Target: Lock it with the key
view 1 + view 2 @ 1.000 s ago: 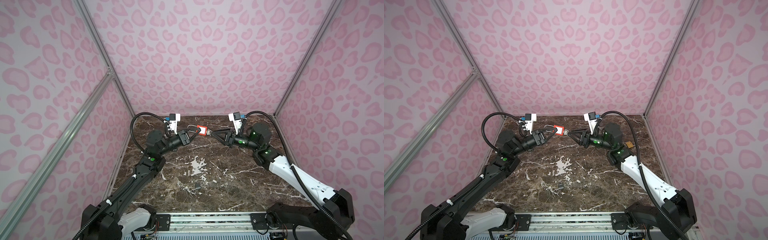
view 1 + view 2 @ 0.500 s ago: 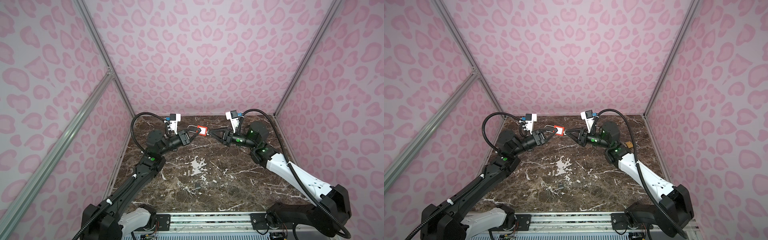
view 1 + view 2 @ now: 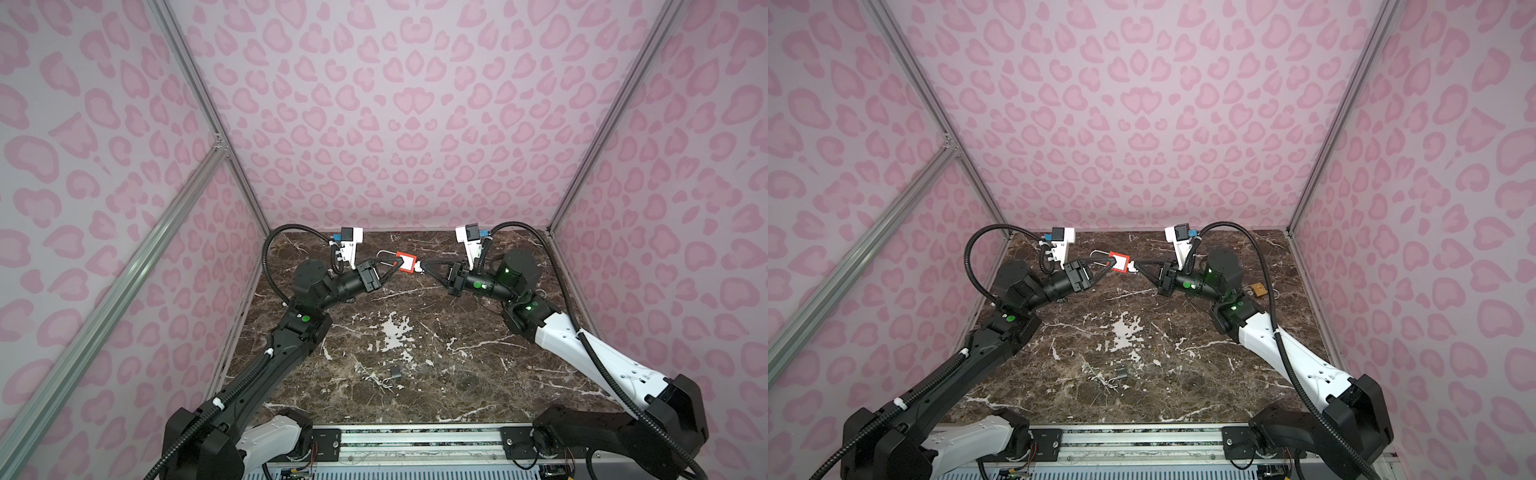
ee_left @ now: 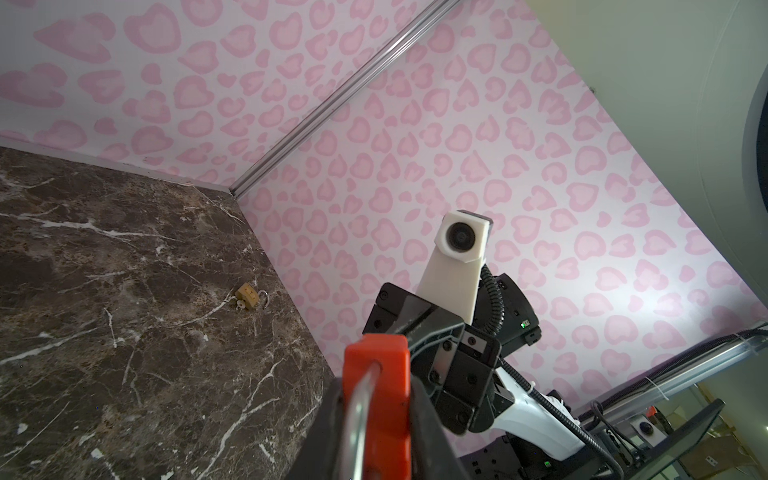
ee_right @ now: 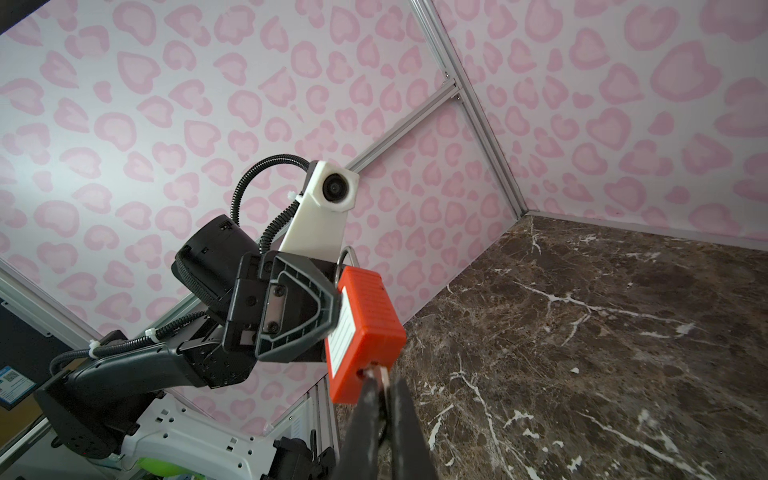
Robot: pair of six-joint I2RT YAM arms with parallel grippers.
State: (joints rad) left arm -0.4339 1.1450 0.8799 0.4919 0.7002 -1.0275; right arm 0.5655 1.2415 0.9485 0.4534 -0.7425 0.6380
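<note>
A red padlock (image 3: 406, 263) (image 3: 1118, 262) with a silver shackle (image 4: 356, 419) hangs in the air above the back middle of the marble table (image 3: 415, 332). My left gripper (image 3: 398, 262) (image 4: 376, 415) is shut on the padlock's body (image 4: 380, 374) from the shackle end. A silver key (image 5: 381, 375) sticks in the bottom face of the padlock (image 5: 361, 328). My right gripper (image 3: 420, 266) (image 5: 384, 395) comes from the opposite side, shut on that key, its two black fingers (image 5: 368, 415) pressed together. Most of the key is hidden between them.
A small brass padlock (image 3: 1257, 289) (image 4: 248, 296) lies by the right wall. A small dark metal piece (image 3: 395, 372) (image 3: 1121, 374) lies on the table near the front middle. Pink patterned walls with aluminium posts (image 3: 199, 95) close in the table on three sides.
My right gripper has moved a little left to the padlock's base and its jaws have closed onto the key. The left gripper has held the padlock still.
</note>
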